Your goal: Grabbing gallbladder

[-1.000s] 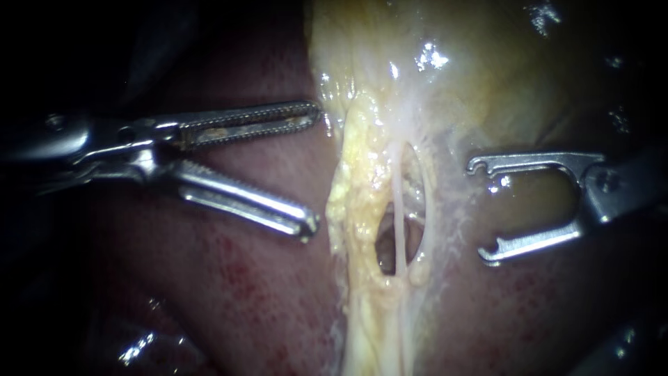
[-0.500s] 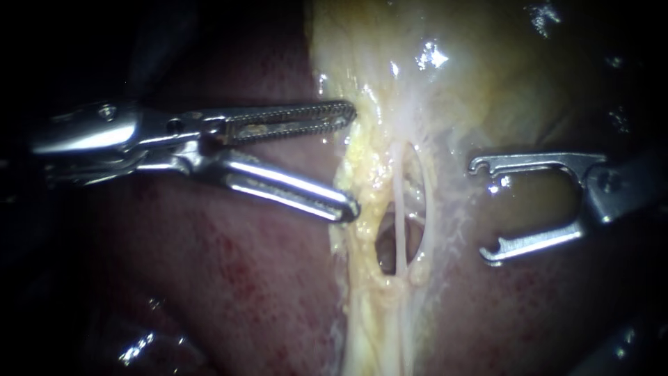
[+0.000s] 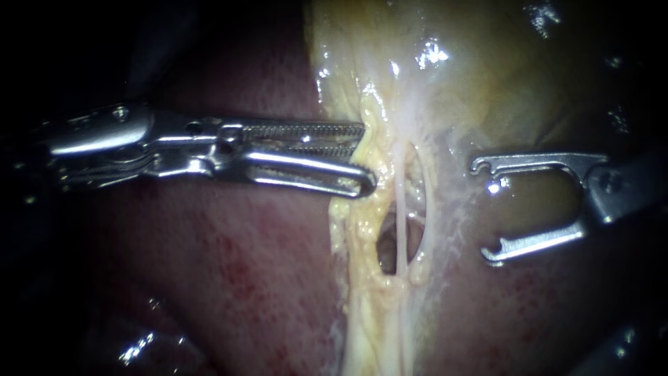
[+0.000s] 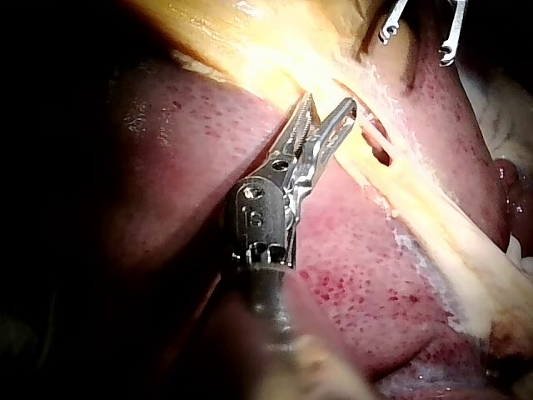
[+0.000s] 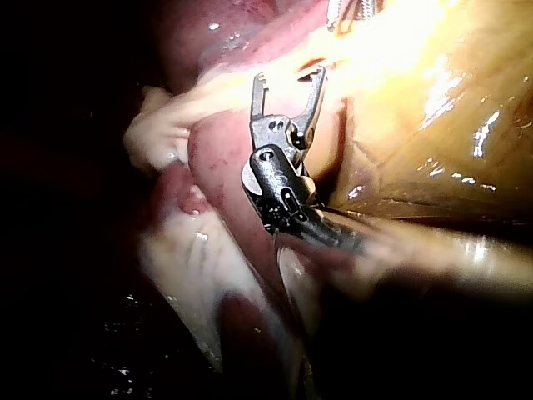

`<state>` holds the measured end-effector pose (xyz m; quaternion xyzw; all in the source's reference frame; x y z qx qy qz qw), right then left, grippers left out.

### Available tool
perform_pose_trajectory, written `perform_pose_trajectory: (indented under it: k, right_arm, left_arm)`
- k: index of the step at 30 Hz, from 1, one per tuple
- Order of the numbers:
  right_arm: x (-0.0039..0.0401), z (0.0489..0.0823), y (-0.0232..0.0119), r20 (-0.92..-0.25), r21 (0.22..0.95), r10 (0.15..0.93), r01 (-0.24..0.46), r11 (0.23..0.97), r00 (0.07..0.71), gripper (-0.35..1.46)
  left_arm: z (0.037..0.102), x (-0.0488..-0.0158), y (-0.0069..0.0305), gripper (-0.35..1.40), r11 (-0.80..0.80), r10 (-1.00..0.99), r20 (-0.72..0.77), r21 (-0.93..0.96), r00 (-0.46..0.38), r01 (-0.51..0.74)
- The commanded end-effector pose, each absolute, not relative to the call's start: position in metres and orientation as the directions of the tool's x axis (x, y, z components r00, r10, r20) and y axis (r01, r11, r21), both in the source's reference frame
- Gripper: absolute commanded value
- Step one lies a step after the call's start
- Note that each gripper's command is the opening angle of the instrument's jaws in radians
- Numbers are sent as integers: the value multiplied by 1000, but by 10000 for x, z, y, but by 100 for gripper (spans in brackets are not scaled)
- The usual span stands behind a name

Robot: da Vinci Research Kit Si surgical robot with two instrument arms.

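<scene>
One organ to grab: the gallbladder (image 3: 487,76) filled the upper middle and right of the endoscope view, glistening tan-yellow and narrowing downward into a yellow band.
Its margin: a lumpy fatty edge (image 3: 358,209) ran down the side facing the left instrument. This was the nearest loose tissue, and probably why the bite was being taken there.
Grip: the left instrument (image 3: 367,157) lay level across the liver. Its serrated jaws were still partly open, closing around a fold of the fatty edge, which bunched around the tips.
Close-up: in the left wrist view the same jaws (image 4: 331,102) stood apart in a V, while both tips pressed into the yellow band.
Neighbours: two pale tubes (image 3: 401,209) ran lengthwise just beside the bite, crossing a dark window (image 3: 384,254). The jaws sat clear of them, which looked deliberate.
Far side: the right instrument (image 3: 482,211) (image 5: 289,77) held its hooked jaws spread wide with nothing between them. It stood apart from the tubes and was seemingly parked.
Bed: the liver (image 3: 229,264), dark red and speckled, lay under and beside everything.
Judgement: the hold looked almost made. A gentle pull away from the tubes should follow — fat this soft could tear or slip free.
</scene>
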<state>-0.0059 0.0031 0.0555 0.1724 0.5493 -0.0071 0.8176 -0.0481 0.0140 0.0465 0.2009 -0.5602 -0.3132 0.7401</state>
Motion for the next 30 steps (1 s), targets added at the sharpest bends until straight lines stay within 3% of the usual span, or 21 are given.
perform_pose_trajectory:
  k: [1,6,30]
  right_arm:
    - [-59,555,31,-902,269,173,203,941,395,59]
    - [-60,555,31,-902,269,173,204,941,395,59]
    - [-60,555,31,-902,269,173,204,941,395,59]
  left_arm:
    - [466,-481,141,-1,721,-691,701,650,178,239]
    - [467,-480,142,-35,713,-699,691,656,185,247]
    - [467,-473,140,-35,706,-707,681,663,191,249]
